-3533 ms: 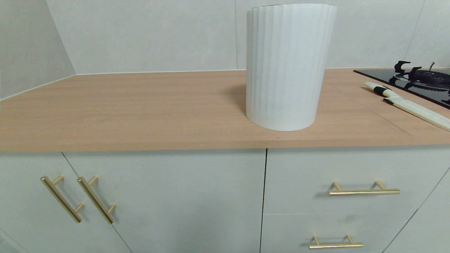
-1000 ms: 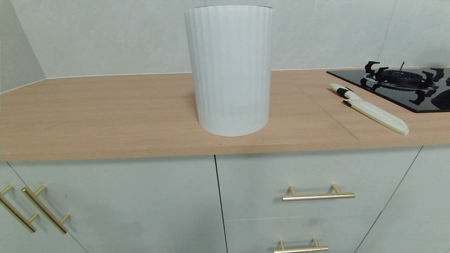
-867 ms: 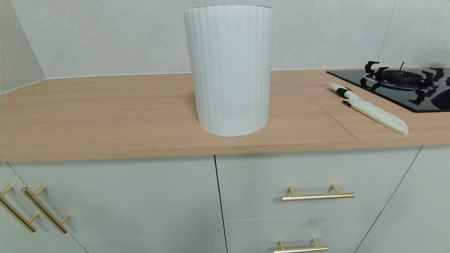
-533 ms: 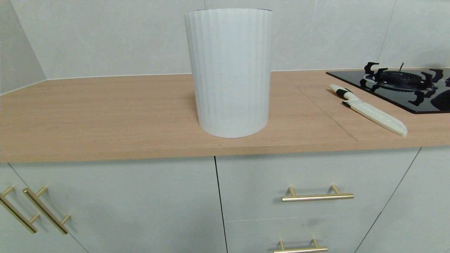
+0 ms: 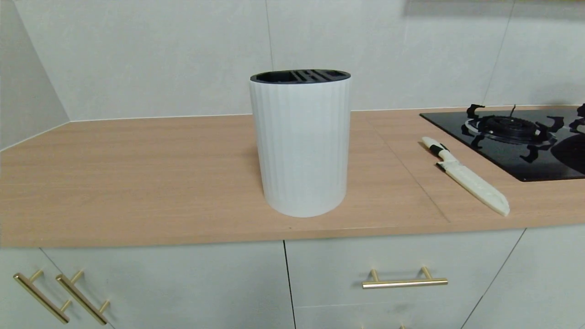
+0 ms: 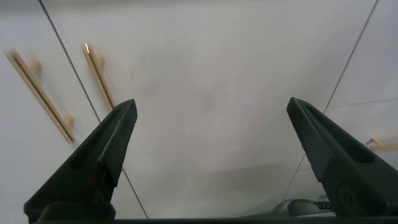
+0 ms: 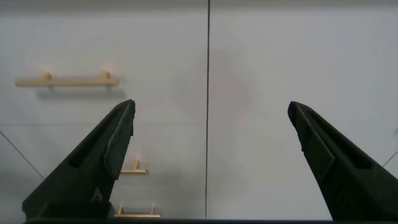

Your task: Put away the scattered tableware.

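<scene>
A tall white ribbed knife holder (image 5: 301,146) with a black slotted top stands near the front edge of the wooden counter (image 5: 137,169). To its right a cream knife (image 5: 464,176) with a black band on the handle lies flat on the counter, blade toward the front edge. My left gripper (image 6: 211,112) is open and faces the white cabinet doors below the counter. My right gripper (image 7: 211,115) is open too, facing the drawer fronts, with nothing between its fingers.
A black gas hob (image 5: 516,137) with a burner sits at the counter's right end, just behind the knife. Below are cabinet doors with brass handles (image 5: 82,299) and drawers with a brass handle (image 5: 404,282). Tiled walls close the back and left.
The head camera has risen and tilted, so the holder's black slotted top now shows. The holder and knife have not moved on the counter.
</scene>
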Robot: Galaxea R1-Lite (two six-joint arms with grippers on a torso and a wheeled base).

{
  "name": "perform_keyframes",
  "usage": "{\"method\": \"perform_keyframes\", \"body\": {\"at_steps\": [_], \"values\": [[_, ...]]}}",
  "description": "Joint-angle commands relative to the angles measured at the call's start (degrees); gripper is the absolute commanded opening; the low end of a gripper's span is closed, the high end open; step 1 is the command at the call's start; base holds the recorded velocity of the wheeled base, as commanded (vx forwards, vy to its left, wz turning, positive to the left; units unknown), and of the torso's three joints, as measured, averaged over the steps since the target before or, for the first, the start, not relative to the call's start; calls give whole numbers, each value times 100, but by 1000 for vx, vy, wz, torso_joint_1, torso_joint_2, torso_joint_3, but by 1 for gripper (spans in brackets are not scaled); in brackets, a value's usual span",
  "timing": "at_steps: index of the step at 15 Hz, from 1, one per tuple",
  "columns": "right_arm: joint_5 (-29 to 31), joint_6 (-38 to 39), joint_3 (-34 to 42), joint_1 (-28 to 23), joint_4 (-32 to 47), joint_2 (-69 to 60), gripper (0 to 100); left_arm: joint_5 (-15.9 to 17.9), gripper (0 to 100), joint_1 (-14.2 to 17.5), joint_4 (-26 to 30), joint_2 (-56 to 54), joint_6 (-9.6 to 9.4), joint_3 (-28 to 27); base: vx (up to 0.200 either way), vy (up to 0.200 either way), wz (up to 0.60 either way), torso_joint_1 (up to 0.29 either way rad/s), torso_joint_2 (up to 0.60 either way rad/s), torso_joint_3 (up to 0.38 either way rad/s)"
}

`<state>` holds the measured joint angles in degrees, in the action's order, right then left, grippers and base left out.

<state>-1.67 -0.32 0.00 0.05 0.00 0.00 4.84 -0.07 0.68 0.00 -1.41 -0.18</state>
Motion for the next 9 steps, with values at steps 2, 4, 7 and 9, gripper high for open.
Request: {"method": "perform_keyframes", "body": {"at_steps": [2, 4, 7, 9], "values": [[-9, -3, 0, 4, 0, 9, 100, -1, 100, -1, 2, 0, 1, 1, 0, 0, 0, 178, -483, -293], [0, -3, 0, 4, 0, 9, 100, -1, 100, -1, 2, 0, 1, 1, 0, 0, 0, 183, -476, -286], [-9, -3, 0, -5, 0, 9, 100, -1, 100, -1, 2, 0, 1, 1, 0, 0, 0, 196, -483, -287], [0, -3, 0, -5, 0, 9, 100, -1, 100, -1, 2, 0, 1, 9, 0, 0, 0, 200, -486, -281]]}}
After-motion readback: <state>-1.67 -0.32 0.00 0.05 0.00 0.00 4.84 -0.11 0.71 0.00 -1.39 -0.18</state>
